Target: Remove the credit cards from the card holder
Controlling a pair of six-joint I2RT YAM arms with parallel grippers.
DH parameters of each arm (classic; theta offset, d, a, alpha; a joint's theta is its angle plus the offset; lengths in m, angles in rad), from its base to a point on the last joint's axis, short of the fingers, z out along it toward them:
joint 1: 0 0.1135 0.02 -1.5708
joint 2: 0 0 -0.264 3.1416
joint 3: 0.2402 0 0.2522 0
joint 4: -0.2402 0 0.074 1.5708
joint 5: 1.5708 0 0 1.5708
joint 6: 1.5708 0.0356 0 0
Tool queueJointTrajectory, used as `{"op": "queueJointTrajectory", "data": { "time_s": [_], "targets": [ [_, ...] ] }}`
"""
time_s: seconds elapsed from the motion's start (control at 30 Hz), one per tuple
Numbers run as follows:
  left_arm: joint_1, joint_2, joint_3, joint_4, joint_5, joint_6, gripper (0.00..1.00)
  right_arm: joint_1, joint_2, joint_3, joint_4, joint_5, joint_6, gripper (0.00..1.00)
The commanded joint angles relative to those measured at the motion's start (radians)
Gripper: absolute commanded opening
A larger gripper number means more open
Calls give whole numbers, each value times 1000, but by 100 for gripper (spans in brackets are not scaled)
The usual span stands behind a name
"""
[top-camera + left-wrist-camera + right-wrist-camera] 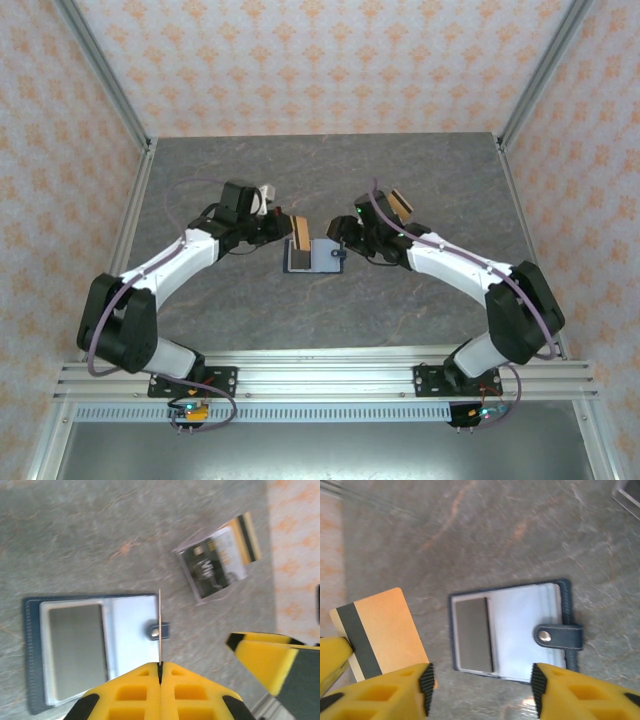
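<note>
The navy card holder [318,256] lies open on the table between both arms, its closure tab [560,636] to one side. A grey card [474,635] sits in its inner pocket. My left gripper [161,665] is shut on an orange-brown credit card [380,635] with a black stripe, held upright above the left half of the holder and seen edge-on [160,625] from the left wrist. My right gripper [482,690] hovers by the holder's far right corner, open, with nothing between its fingers. A stack of credit cards [217,565], black one on top, lies on the table beyond.
The grey stone-patterned table [320,170] is ringed by patterned walls and metal frame posts [520,90]. In the left wrist view a yellow finger of the right gripper [270,655] shows close on the right. The card stack [400,203] lies beside the right arm.
</note>
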Motion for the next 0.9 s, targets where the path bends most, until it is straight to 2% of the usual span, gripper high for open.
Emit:
{"op": "queueJointTrajectory", "data": {
  "time_s": [0.0, 0.17, 0.37, 0.6, 0.8, 0.87],
  "targets": [
    [-3, -53, -8, 127, 76, -118, 4, -22, -24, -17, 119, -124, -7, 64],
    [-11, -80, -8, 232, 146, -239, 4, -70, -10, -40, 360, -333, 120, 66],
    [-12, -79, -19, 342, 198, -358, 3, -92, 14, -48, 556, -450, 254, 62],
    [-11, -73, -18, 347, 213, -368, 3, -110, 29, -36, 602, -484, 311, 37],
    [-8, -63, -28, 320, 216, -351, 3, -113, 6, -39, 582, -487, 264, 27],
    [-8, -64, -31, 307, 211, -345, 3, -113, -1, -36, 559, -489, 239, 21]
  ]
}}
